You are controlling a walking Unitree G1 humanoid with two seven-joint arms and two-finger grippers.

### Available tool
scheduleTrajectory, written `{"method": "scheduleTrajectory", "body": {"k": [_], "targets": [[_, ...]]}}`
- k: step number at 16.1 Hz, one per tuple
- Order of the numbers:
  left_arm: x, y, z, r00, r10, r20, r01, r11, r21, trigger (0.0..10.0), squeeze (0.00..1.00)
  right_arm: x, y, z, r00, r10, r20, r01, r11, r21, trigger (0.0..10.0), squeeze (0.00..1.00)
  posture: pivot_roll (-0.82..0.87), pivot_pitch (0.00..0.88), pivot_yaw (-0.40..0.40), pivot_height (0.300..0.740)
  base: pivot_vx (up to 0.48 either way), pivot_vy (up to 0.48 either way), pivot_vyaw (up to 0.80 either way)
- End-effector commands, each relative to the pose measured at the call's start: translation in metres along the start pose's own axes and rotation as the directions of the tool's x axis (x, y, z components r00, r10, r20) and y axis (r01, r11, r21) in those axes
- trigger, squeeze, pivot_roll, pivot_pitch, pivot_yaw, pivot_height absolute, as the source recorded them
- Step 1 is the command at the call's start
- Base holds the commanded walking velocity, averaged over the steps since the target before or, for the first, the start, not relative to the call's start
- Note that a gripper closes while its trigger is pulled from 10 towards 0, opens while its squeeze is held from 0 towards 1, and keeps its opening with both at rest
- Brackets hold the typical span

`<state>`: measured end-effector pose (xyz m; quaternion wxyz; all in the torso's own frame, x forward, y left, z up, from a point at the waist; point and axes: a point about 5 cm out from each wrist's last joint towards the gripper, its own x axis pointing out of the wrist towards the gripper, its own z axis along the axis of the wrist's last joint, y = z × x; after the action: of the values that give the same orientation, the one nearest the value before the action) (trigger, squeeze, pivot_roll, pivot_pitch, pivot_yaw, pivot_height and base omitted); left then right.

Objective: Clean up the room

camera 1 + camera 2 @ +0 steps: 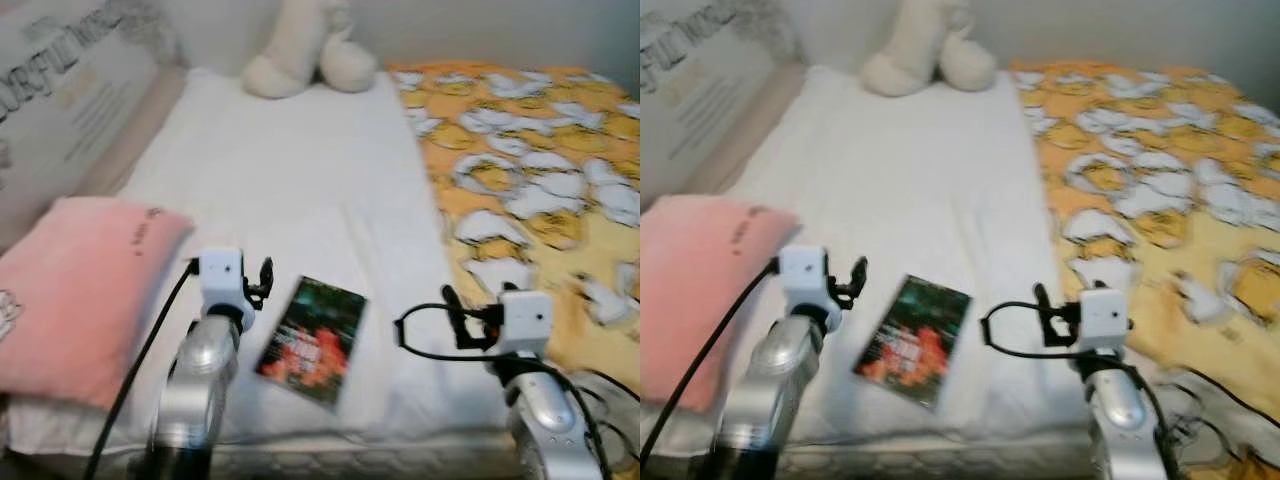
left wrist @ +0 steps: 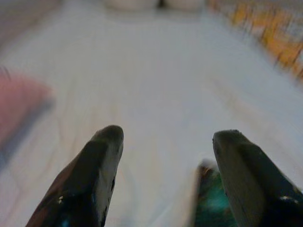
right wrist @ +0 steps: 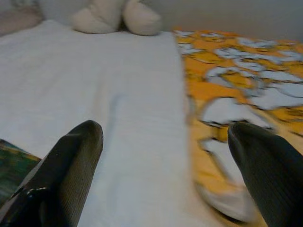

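Observation:
A dark book [image 1: 312,341] with a green and red cover lies flat on the white bed sheet [image 1: 290,190], near the bed's front edge. My left gripper [image 1: 264,281] hovers just left of the book, open, with its fingers [image 2: 102,161] apart over the sheet and the book's corner [image 2: 210,203] beside one of them. My right gripper [image 1: 452,312] is to the right of the book, near the edge of the orange blanket [image 1: 540,180]. It is open too, with nothing between its fingers [image 3: 75,161].
A pink pillow [image 1: 75,290] lies at the front left of the bed. A cream plush toy [image 1: 305,50] sits at the far end against the wall. The orange and white patterned blanket covers the bed's right side. A printed panel [image 1: 70,90] borders the left.

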<state>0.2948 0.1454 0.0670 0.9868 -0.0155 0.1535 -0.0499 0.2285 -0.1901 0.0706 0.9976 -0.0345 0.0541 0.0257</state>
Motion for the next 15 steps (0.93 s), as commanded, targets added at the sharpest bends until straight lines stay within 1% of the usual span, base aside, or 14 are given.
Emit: {"method": "scheduleTrajectory", "body": {"k": [1, 3, 4, 5, 6, 7, 8, 9, 10, 11, 12, 13, 15], "targets": [[0.005, 0.005, -0.023, 0.991, -0.027, -0.131, 0.023, 0.999, -0.03, 10.0, 0.0, -0.003, 0.003, 0.0, 1.0, 0.011, -0.007, -0.011, 1.0, -0.007, 10.0, 0.0, -0.15, 0.0, -0.008, 0.74, 0.0, 0.0, 0.0], [0.023, 0.004, -0.033, 0.971, -0.082, -0.225, 0.06, 0.993, -0.103, 10.0, 0.0, -0.014, -0.004, -0.002, 0.999, 0.0, -0.032, -0.001, 1.0, -0.032, 10.0, 0.0, -0.2, 0.036, -0.022, 0.74, 0.0, 0.0, 0.0], [0.03, 0.002, -0.036, 0.964, -0.096, -0.249, 0.061, 0.987, -0.147, 10.0, 0.0, -0.027, -0.012, -0.002, 0.999, -0.018, -0.051, 0.015, 0.998, -0.058, 10.0, 0.0, -0.23, 0.064, -0.031, 0.74, 0.0, 0.0, 0.0], [0.034, -0.001, -0.034, 0.963, -0.099, -0.25, 0.053, 0.981, -0.185, 10.0, 0.0, -0.04, -0.021, -0.001, 0.997, -0.041, -0.07, 0.035, 0.996, -0.078, 10.0, 0.0, -0.28, 0.094, -0.039, 0.74, 0.0, 0.0, 0.0], [0.038, -0.005, -0.03, 0.963, -0.118, -0.243, 0.067, 0.975, -0.21, 10.0, 0.0, -0.055, -0.032, -0.001, 0.994, -0.069, -0.09, 0.06, 0.993, -0.103, 10.0, 0.0, -0.32, 0.118, -0.046, 0.74, 0.0, 0.0, 0.0], [0.042, -0.004, -0.023, 0.971, -0.114, -0.21, 0.066, 0.973, -0.222, 10.0, 0.0, -0.07, -0.041, 0.0, 0.988, -0.106, -0.109, 0.092, 0.988, -0.127, 10.0, 0.0, -0.36, 0.137, -0.049, 0.74, 0.0, 0.0, 0.0], [0.045, -0.003, -0.016, 0.979, -0.112, -0.173, 0.072, 0.972, -0.224, 10.0, 0.0, -0.082, -0.046, 0.001, 0.983, -0.138, -0.122, 0.121, 0.983, -0.139, 10.0, 0.0, -0.38, 0.152, -0.05, 0.74, 0.0, 0.0, 0.0], [0.046, -0.003, -0.013, 0.981, -0.112, -0.159, 0.076, 0.973, -0.219, 10.0, 0.0, -0.085, -0.048, 0.002, 0.981, -0.148, -0.126, 0.13, 0.981, -0.143, 10.0, 0.0, -0.38, 0.152, -0.05, 0.74, 0.0, 0.0, 0.0], [0.046, -0.005, -0.016, 0.982, -0.114, -0.152, 0.09, 0.983, -0.157, 10.0, 1.0, -0.094, -0.047, 0.0, 0.977, -0.154, -0.148, 0.132, 0.981, -0.144, 10.0, 0.0, -0.38, 0.173, -0.052, 0.74, 0.0, 0.0, 0.0], [0.044, -0.009, -0.023, 0.978, -0.125, -0.167, 0.105, 0.987, -0.124, 10.0, 1.0, -0.103, -0.042, -0.002, 0.976, -0.136, -0.17, 0.111, 0.983, -0.148, 10.0, 0.0, -0.38, 0.186, -0.048, 0.74, 0.0, 0.0, 0.0], [0.043, -0.009, -0.025, 0.978, -0.12, -0.172, 0.102, 0.988, -0.112, 10.0, 1.0, -0.106, -0.039, -0.002, 0.976, -0.127, -0.175, 0.101, 0.983, -0.15, 10.0, 0.0, -0.38, 0.189, -0.048, 0.74, 0.0, 0.0, 0.0], [0.043, -0.007, -0.027, 0.98, -0.113, -0.162, 0.099, 0.991, -0.094, 10.0, 1.0, -0.116, -0.031, -0.002, 0.977, -0.091, -0.193, 0.06, 0.985, -0.159, 10.0, 0.0, -0.37, 0.206, -0.047, 0.74, 0.0, 0.0, 0.0], [0.042, -0.005, -0.027, 0.98, -0.126, -0.153, 0.112, 0.988, -0.102, 10.0, 1.0, -0.123, -0.027, -0.004, 0.973, -0.078, -0.219, 0.044, 0.987, -0.157, 10.0, 0.0, -0.37, 0.218, -0.043, 0.74, 0.0, 0.0, 0.0]]}}
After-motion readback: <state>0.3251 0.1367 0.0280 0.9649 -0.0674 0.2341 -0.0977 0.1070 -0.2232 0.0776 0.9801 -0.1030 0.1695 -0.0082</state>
